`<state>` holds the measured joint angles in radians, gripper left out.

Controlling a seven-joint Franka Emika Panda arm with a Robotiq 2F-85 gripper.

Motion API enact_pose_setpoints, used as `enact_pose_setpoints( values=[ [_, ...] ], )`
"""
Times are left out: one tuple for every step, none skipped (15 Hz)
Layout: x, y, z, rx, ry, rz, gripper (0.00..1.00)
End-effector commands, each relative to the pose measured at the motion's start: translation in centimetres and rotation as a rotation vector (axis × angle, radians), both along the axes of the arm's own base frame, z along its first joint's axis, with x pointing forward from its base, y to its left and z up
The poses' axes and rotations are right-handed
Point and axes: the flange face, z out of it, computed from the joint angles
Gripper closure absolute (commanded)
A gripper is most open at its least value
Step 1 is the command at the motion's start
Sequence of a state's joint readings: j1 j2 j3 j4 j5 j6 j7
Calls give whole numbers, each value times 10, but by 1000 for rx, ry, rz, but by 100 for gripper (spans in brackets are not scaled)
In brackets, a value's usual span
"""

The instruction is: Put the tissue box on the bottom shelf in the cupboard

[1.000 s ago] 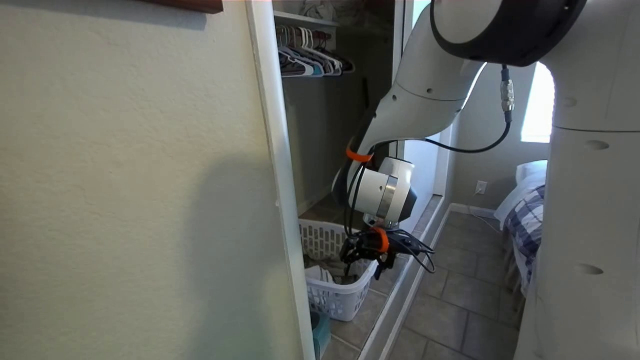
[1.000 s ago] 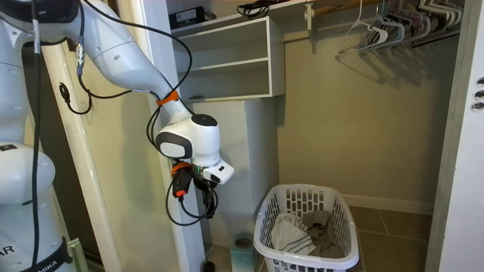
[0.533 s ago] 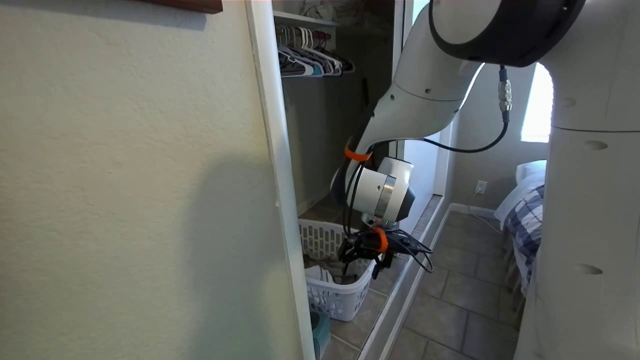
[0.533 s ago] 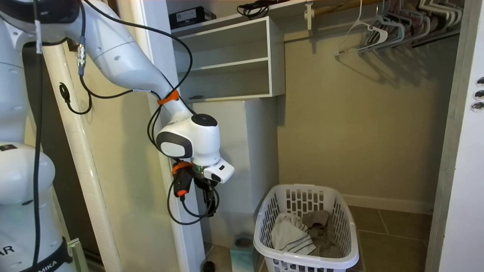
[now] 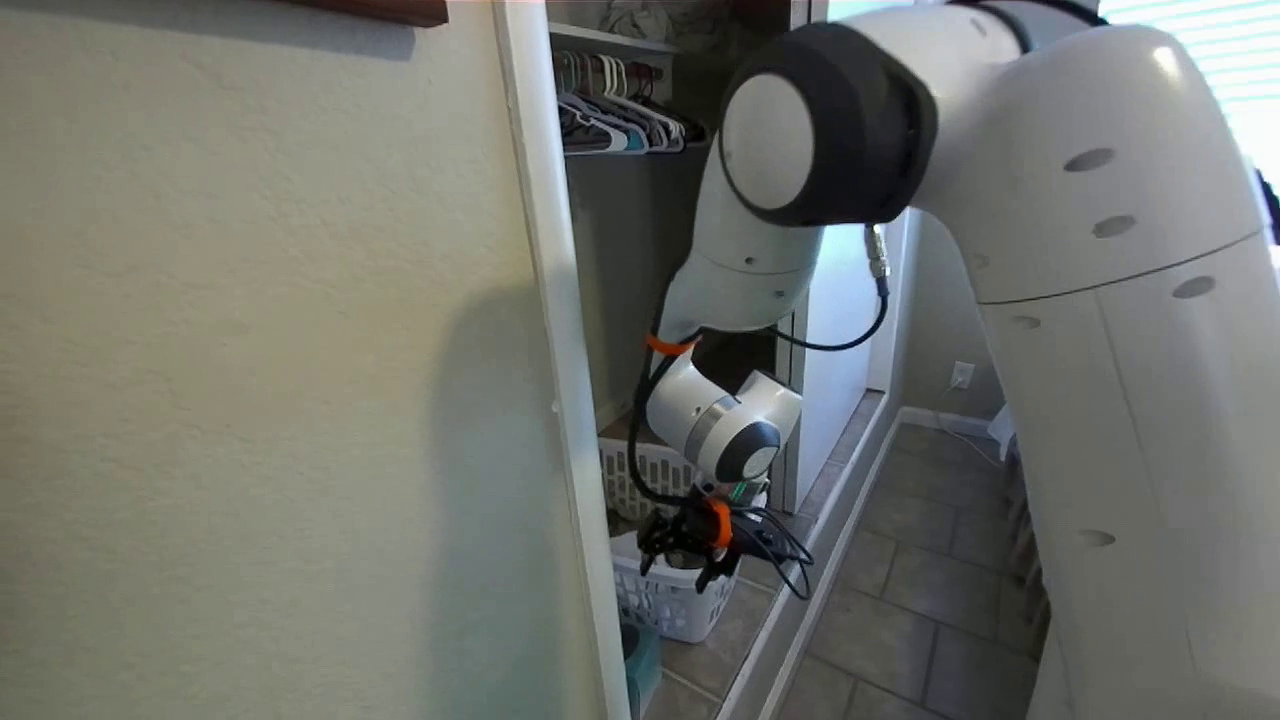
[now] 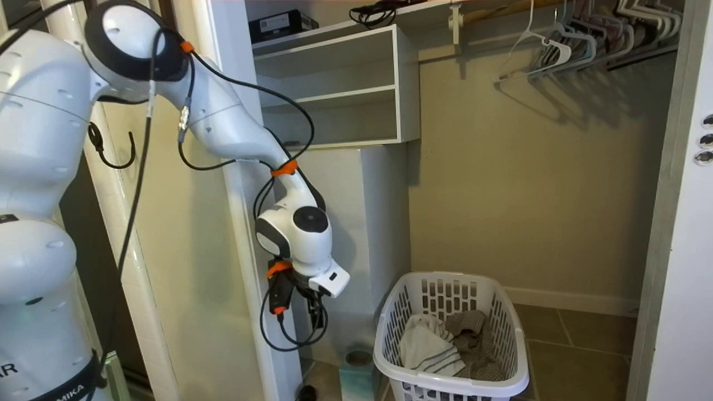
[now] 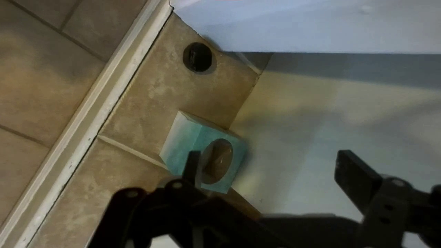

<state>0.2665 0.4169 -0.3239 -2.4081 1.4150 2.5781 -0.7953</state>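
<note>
The gripper (image 7: 268,165) is shown in the wrist view with its fingers (image 7: 356,179) spread wide and nothing gripped between them. The teal tissue box (image 7: 203,137) is seen on the tiled floor (image 7: 137,127), partly screened by one finger, its oval opening turned upward; near it a round black object (image 7: 197,57) is seen. In an exterior view, a white laundry basket (image 5: 670,608) is partly overlapped by the gripper; the tissue box is partly hidden by the door frame (image 5: 566,350), and hangers (image 5: 620,125) are hung in the clothes cupboard (image 5: 620,270). In an exterior view, a striped towel (image 6: 426,345) and a brown knitted cloth (image 6: 482,351) are contained in the laundry basket, just beside which the tissue box is seen; the gripper is positioned higher than the box, apart from it, and a shelf unit (image 6: 408,83) is seen above
</note>
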Motion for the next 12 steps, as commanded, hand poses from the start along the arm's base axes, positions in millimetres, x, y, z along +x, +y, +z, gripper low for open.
enact_pose_setpoints(
  values=[
    [-2, -8, -78, 29, 45, -22, 0],
    [-5, -10, -98, 25, 72, -48, 0],
    [-6, -14, -116, 18, 86, -85, 0],
    [-7, -20, -133, -8, 106, -121, 0],
    [-7, -25, -147, -9, 121, -152, 0],
    [-4, -34, -161, -19, 127, -176, 0],
    [-2, -39, -172, -22, 130, -194, 0],
    [2, -46, -183, -37, 135, -204, 0],
    [10, -53, -193, -32, 132, -223, 0],
    [16, -56, -200, -30, 127, -222, 0],
    [26, -59, -206, -13, 120, -227, 0],
    [37, -60, -207, 14, 104, -187, 0]
  ],
)
